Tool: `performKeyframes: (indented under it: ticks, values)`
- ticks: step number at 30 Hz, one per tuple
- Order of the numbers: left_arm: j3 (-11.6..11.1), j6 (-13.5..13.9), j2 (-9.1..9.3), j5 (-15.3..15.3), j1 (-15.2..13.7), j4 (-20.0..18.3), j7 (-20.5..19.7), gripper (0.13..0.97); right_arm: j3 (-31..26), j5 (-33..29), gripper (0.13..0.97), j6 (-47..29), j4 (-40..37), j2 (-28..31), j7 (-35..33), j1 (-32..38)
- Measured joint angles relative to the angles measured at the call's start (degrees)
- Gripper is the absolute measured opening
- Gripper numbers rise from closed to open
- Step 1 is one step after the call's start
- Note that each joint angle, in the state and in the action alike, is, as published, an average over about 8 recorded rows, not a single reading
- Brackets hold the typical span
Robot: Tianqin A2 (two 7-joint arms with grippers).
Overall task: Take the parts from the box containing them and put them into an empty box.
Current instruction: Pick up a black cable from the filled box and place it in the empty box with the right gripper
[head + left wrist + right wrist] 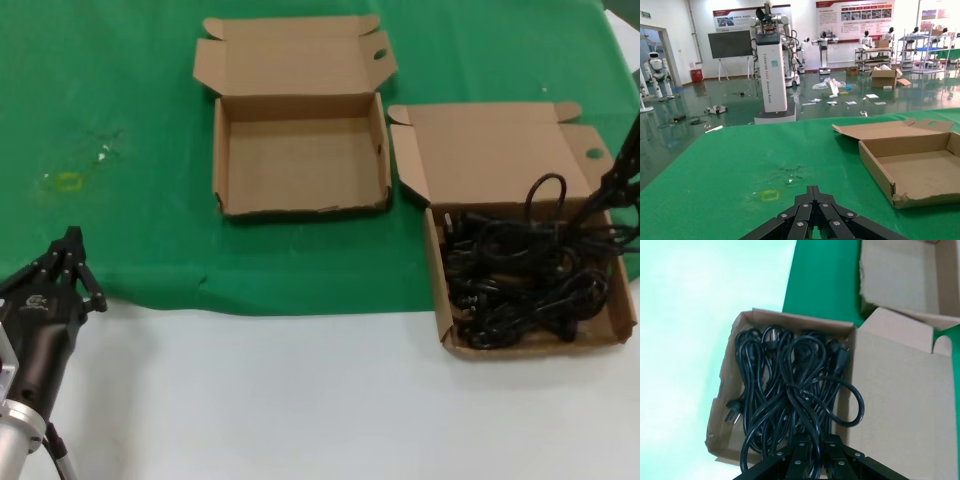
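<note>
floor [715, 95]: glossy green | walls: white, posters [855, 17] | dark screen [730, 44] | shelving [930, 50] | table: green cloth [120, 130]

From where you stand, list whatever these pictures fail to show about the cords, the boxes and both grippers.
- Right gripper: cut off by the head view's edge; wrist view shows it closed on the cords.
- Power cords: tangled together, so the number of bundles is unclear.
- Cord box: floor hidden under cords.
- Empty box: cut by the left wrist view's edge.
- Left gripper: parked; fingers together.
</note>
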Motion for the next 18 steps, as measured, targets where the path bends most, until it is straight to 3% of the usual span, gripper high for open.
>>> performKeyframes:
  ticks: [10, 18]
  values:
    - [0.0, 0.0, 0.0, 0.0, 0.0, 0.0, 0.0, 0.144, 0.2, 0.0, 0.173, -3.3, 4.0, 0.3, 4.5, 2.3]
    - [0.0, 0.0, 0.0, 0.0, 0.0, 0.0, 0.0, 0.144, 0.4, 0.1, 0.173, -2.6, 2.2, -1.6, 5.3, 5.5]
